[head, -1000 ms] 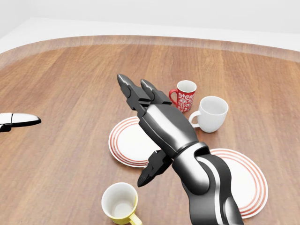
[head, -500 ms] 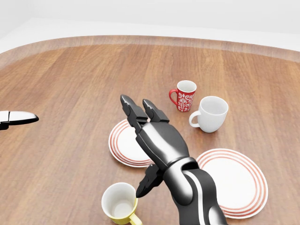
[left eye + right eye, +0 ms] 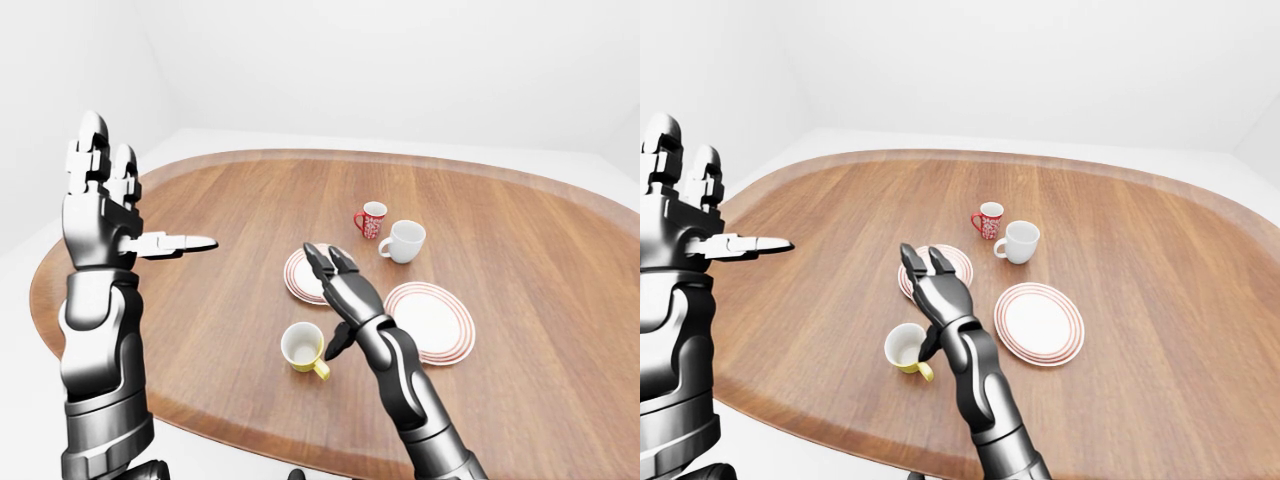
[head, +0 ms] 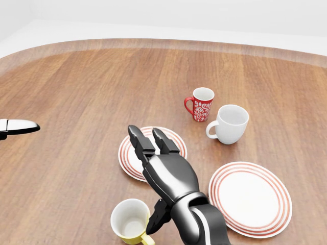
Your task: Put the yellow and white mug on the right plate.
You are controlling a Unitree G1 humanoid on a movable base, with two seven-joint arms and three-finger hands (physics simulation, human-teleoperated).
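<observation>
The yellow and white mug (image 4: 131,221) stands upright near the bottom edge of the head view, its handle toward the bottom right. My right hand (image 4: 150,178) hovers open just right of it, fingers spread over the left plate (image 4: 130,155), thumb close by the mug's rim. The right plate (image 4: 250,198), white with red rings, lies bare at lower right. My left hand (image 3: 110,215) is raised open high at the left in the left-eye view, far from the mug.
A red patterned mug (image 4: 200,104) and a plain white mug (image 4: 229,123) stand above the plates. The round wooden table (image 4: 76,92) stretches wide to the left; its edge curves along the top.
My right hand has drawn back toward the bottom of the head view and lower, ending beside the yellow mug. The mugs and plates have not moved.
</observation>
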